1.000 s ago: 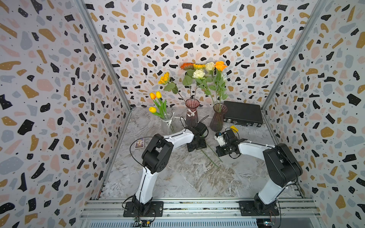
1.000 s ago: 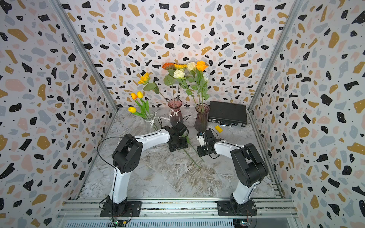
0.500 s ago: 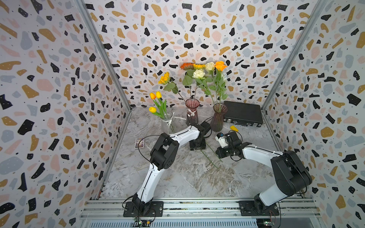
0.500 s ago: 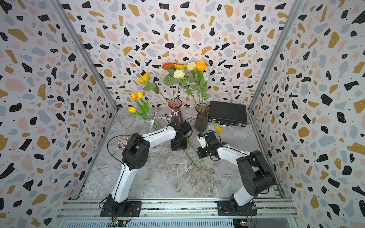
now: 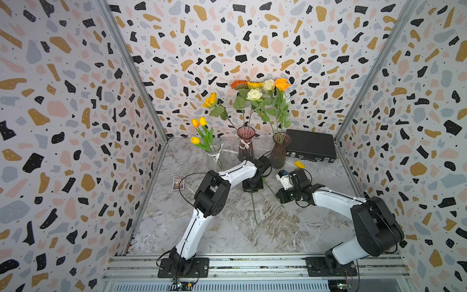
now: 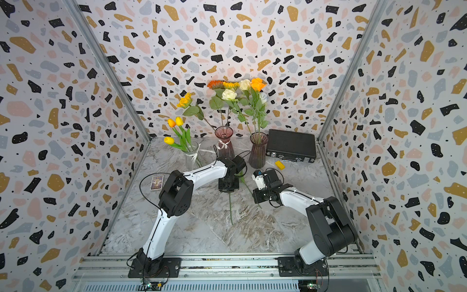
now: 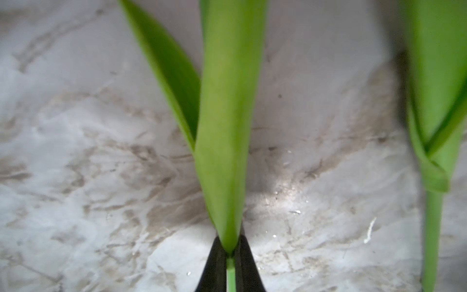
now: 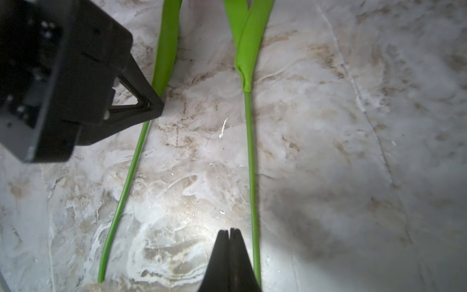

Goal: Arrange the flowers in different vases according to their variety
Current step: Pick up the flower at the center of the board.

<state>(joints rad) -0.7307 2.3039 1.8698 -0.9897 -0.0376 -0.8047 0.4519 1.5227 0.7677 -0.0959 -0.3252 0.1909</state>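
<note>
The left jaws are clamped on a tulip stem that lies flat on the tabletop, pinching it just where the leaf sheath ends and the bare stalk begins. That spot looks well chosen: the stalk there is thin and firm enough to grip, and the soft leaves are spared. In both top views the left arm reaches toward 1 to 2 o'clock and bends down over the stem, whose bare end runs on toward 6 o'clock. The bloom is hidden under the arm.

The right jaws are pressed together on nothing, low over the marble just beside a second stem, at about 3 o'clock of the left jaws. They seem parked there, out of the left arm's way, with that stem next in line.

Three vases stand along the back. The clear vase at 11 o'clock holds yellow and orange tulips, the bow vase at 12 holds sunflowers, and the ribbed vase at 1 holds roses. Each has one kind, so the held stem likely belongs in the clear vase. Getting it there would call for lifting the long tail clear and tipping it upright over the narrow neck
</note>
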